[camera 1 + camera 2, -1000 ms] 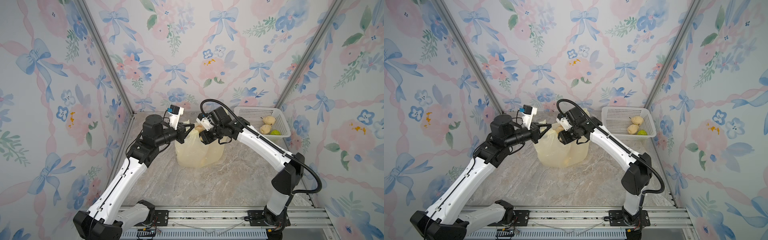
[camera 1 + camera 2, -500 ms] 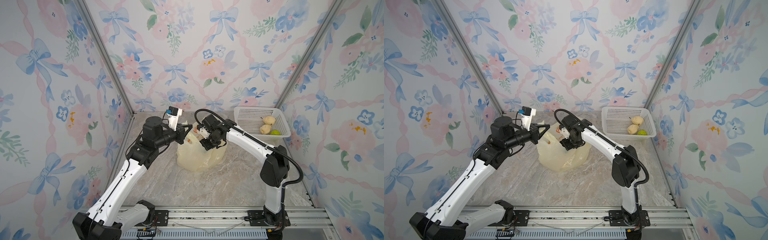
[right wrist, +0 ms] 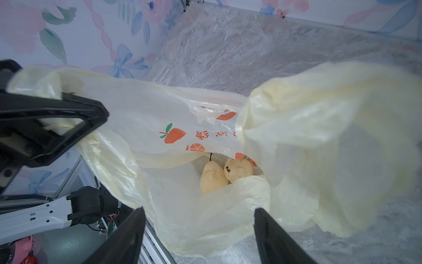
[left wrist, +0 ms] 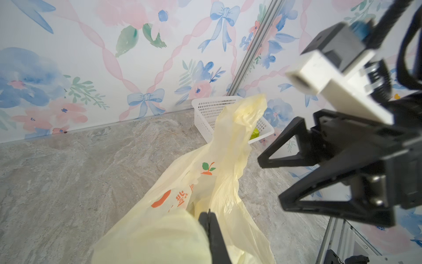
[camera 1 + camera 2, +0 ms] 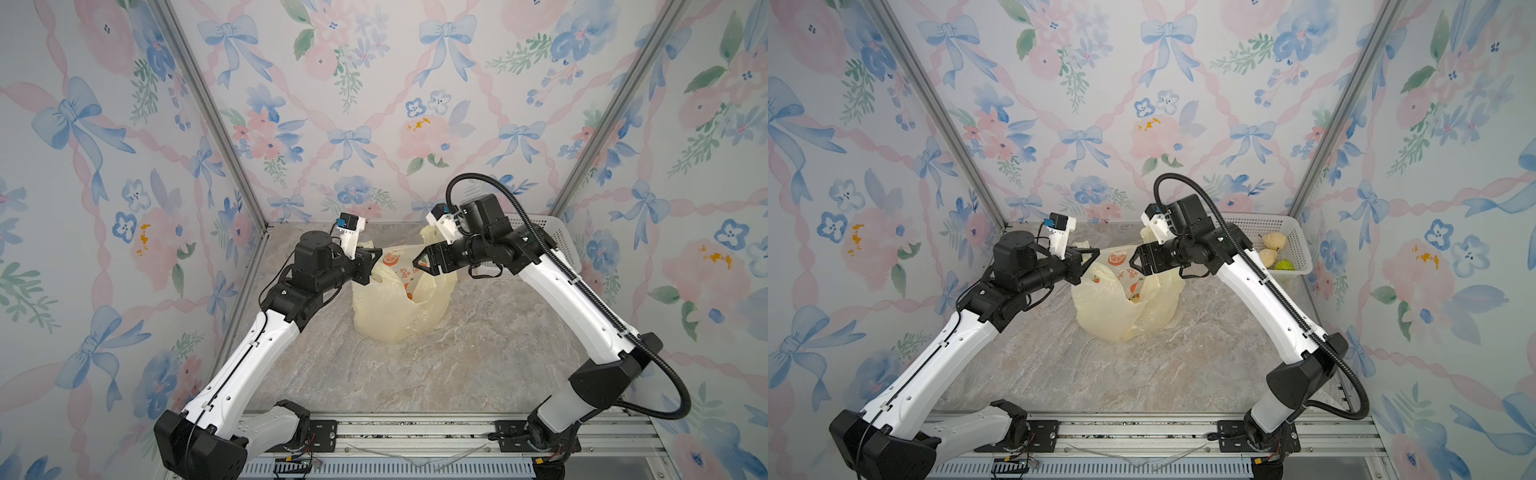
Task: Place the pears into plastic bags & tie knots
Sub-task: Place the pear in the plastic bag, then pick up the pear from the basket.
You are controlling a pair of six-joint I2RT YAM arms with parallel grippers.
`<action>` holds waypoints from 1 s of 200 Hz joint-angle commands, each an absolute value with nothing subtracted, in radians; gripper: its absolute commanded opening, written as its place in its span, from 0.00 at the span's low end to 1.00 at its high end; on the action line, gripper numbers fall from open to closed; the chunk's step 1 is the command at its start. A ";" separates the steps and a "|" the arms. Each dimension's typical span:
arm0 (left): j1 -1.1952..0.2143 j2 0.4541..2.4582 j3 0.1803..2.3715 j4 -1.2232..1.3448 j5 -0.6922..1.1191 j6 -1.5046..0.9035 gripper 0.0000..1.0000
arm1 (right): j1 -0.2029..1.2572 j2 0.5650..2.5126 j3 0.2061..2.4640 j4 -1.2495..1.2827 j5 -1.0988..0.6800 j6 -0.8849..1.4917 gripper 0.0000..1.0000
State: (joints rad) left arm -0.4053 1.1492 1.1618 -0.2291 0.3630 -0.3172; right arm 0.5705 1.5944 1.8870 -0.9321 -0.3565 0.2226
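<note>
The left arm (image 5: 249,353) and right arm (image 5: 577,307) wear white shells between black joint housings, ending in black open-frame triangular fingers (image 4: 331,211). A white camera block (image 5: 352,227) sits just behind the fingers of each. A ribbed black cable (image 5: 471,175) follows the right arm.

Bright, even light, soft shadows; plastic bag (image 3: 319,128) blurred near the wrist lens.

Papered walls (image 5: 374,104) close in on three sides, covered in blue bows, pink blooms and twisting pink ribbons, and slim metal corner posts (image 5: 217,124) join them. Below lies a grey marble-patterned surface (image 5: 415,374), edged in front by an aluminium rail (image 5: 415,432). The light is soft and even.
</note>
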 commanded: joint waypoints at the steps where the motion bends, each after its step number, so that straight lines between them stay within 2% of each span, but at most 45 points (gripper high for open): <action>1: -0.403 1.149 1.173 -0.231 0.362 -0.295 0.00 | 0.470 1.545 1.881 -0.868 -0.404 0.282 0.75; 47: -0.402 1.156 1.175 -0.217 0.385 -0.301 0.00 | 0.139 1.577 1.836 -0.847 -0.274 0.227 0.75; 88: -0.402 1.156 1.180 -0.215 0.394 -0.302 0.00 | -0.083 1.816 1.895 -0.843 -0.160 0.236 0.72; 112: -0.403 1.146 1.173 -0.208 0.397 -0.307 0.00 | -0.155 1.967 1.944 -0.828 -0.045 0.287 0.76; 136: -0.402 1.137 1.164 -0.201 0.398 -0.311 0.00 | -0.212 2.112 2.025 -0.847 -0.056 0.392 0.77; 165: -0.402 1.134 1.161 -0.200 0.396 -0.313 0.00 | -0.226 2.250 2.130 -0.873 0.036 0.433 0.80; 200: -0.403 1.137 1.161 -0.200 0.398 -0.316 0.00 | -0.232 2.392 2.279 -0.927 0.003 0.466 0.81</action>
